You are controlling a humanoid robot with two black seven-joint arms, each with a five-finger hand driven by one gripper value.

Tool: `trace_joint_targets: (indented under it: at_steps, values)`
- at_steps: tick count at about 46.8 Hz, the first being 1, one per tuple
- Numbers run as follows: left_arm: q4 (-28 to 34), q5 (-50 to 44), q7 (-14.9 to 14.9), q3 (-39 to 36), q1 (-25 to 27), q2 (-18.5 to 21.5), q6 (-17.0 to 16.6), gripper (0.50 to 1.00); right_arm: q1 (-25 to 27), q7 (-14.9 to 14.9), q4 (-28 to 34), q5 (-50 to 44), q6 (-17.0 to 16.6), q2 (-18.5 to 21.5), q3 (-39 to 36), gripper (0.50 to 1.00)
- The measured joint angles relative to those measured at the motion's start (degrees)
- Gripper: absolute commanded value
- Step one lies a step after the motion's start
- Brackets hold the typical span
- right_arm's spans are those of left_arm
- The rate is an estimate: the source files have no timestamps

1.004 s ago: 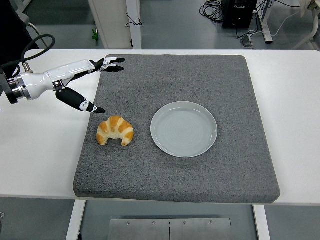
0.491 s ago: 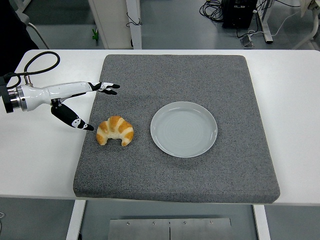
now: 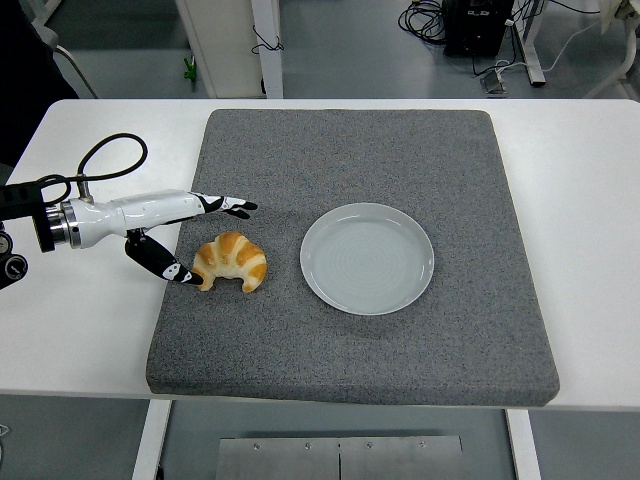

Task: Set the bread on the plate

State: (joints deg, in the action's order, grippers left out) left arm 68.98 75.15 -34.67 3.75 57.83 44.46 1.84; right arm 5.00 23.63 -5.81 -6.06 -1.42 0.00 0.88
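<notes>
I am bringing the left hand (image 3: 190,235) in low over the left edge of the grey mat (image 3: 400,160), and over the last second it has dropped almost straight down towards the croissant (image 3: 231,262). The fingers (image 3: 232,207) are now reaching out spread just behind the croissant, while the thumb (image 3: 160,263) is sitting at its left end, touching or very nearly so; I cannot tell which. The hand is open and gripping nothing.

The croissant is lying where it was, on the mat's left part, just beside the white plate (image 3: 367,258) but apart from it. The plate is sitting bare near the mat's middle. As I judge it, the approach is almost finished and the closing of the fingers around the bread is the step coming next; lifting and carrying to the plate are both still ahead.

The right arm is not showing. No brand, label or readable writing is appearing anywhere on the white table (image 3: 590,200).
</notes>
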Motion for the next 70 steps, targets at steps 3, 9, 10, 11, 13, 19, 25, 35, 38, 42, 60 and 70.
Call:
trace_joint_targets:
  at_steps: [3,9,10,11,13,19,25,35,38,42,60,70]
  values:
    - [0.0,0.0,0.3,-1.1,0.0,-0.8,-1.0,0.916,0.0,0.0,0.0,0.0,0.0,0.0,0.0,1.0]
    - [0.0,-0.1,1.5,-1.4,0.0,-1.9,-1.8,0.916,0.0,0.0,0.0,0.0,0.0,0.0,0.0,1.0]
    - [0.0,-0.1,1.7,-1.4,0.0,-2.0,-1.8,0.916,0.0,0.0,0.0,0.0,0.0,0.0,0.0,1.0]
    - [0.0,-0.1,1.9,-1.4,0.0,-2.2,-1.9,0.916,0.0,0.0,0.0,0.0,0.0,0.0,0.0,1.0]
    - [0.0,-0.2,2.1,-1.4,0.0,-2.4,-2.1,0.915,0.0,0.0,0.0,0.0,0.0,0.0,0.0,1.0]
    - [-0.1,-0.3,2.5,-1.4,0.0,-3.1,-2.8,0.915,0.0,0.0,0.0,0.0,0.0,0.0,0.0,1.0]
    - [-0.6,-0.3,3.5,-1.4,-0.5,-3.4,-3.6,0.911,0.0,0.0,0.0,0.0,-0.1,0.0,0.0,1.0]
    - [-1.4,-0.3,4.2,-1.5,-0.7,-4.2,-4.7,0.902,0.0,0.0,0.0,0.0,-0.1,0.0,0.0,1.0]
    - [-1.8,-0.3,4.3,-1.5,-0.9,-4.6,-4.8,0.901,0.0,0.0,0.0,0.0,-0.1,0.0,0.0,1.0]
    - [-2.3,-0.3,4.8,-1.5,-1.2,-5.3,-4.9,0.898,0.0,0.0,0.0,0.0,-0.1,0.0,0.0,1.0]
    - [-3.7,-0.2,5.1,-1.5,-1.9,-6.3,-6.3,0.852,0.0,0.0,0.0,0.0,0.0,0.0,0.0,1.0]
    - [-3.9,-0.1,5.0,-1.6,-1.9,-6.7,-6.5,0.804,0.0,0.0,0.0,0.0,0.0,0.0,0.0,1.0]
